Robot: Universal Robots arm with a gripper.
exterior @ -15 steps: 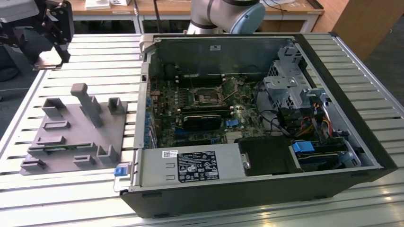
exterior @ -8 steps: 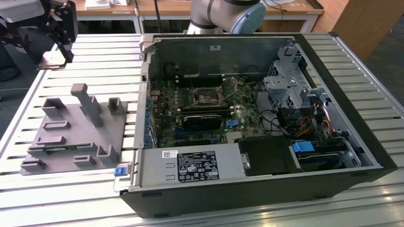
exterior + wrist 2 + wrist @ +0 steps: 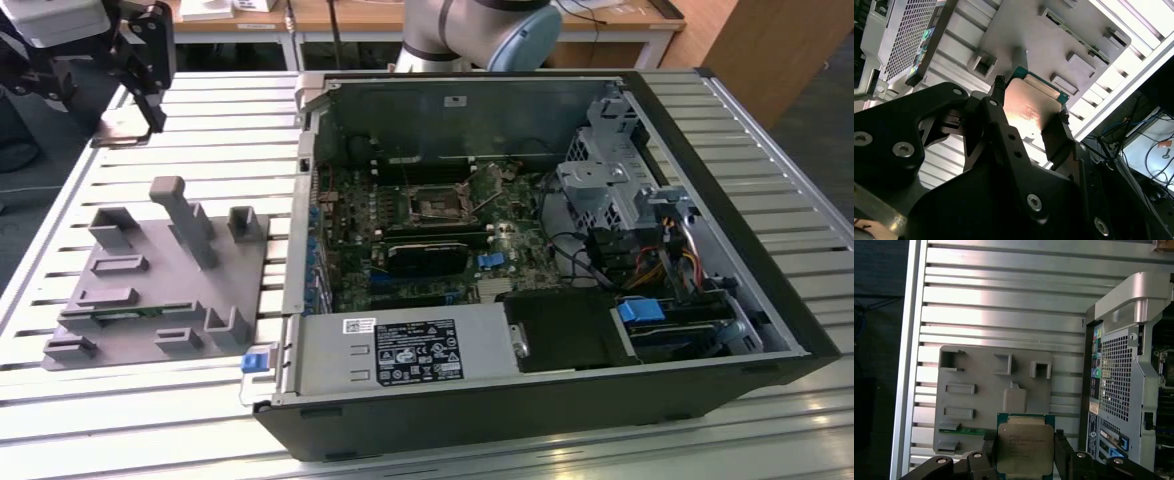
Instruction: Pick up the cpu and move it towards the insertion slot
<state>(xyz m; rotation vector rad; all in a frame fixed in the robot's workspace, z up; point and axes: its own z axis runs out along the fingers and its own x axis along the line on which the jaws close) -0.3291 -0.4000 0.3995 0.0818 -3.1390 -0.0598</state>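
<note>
My gripper (image 3: 134, 95) hangs high over the slatted table at the exterior view's far left, above the grey parts holder (image 3: 154, 280). It is shut on the cpu (image 3: 1025, 447), a flat square chip with a silvery top and green rim, clamped by its edges between the two black fingers (image 3: 989, 447). In the second wrist view the cpu (image 3: 1029, 105) sits between the fingertips of the gripper (image 3: 1029, 112), lifted off the holder (image 3: 1054, 45). The insertion slot (image 3: 438, 207), a square socket with a metal frame, lies on the motherboard inside the open computer case (image 3: 747, 180), well to the exterior view's right of the gripper.
The grey holder (image 3: 979, 390) has upright posts and pockets, and a green memory stick (image 3: 961, 429) lies in one of them. The case's raised wall (image 3: 310, 130) stands between gripper and motherboard. Cables, drive cages and a power supply (image 3: 400, 350) crowd the case. The arm's base (image 3: 481, 35) is behind it.
</note>
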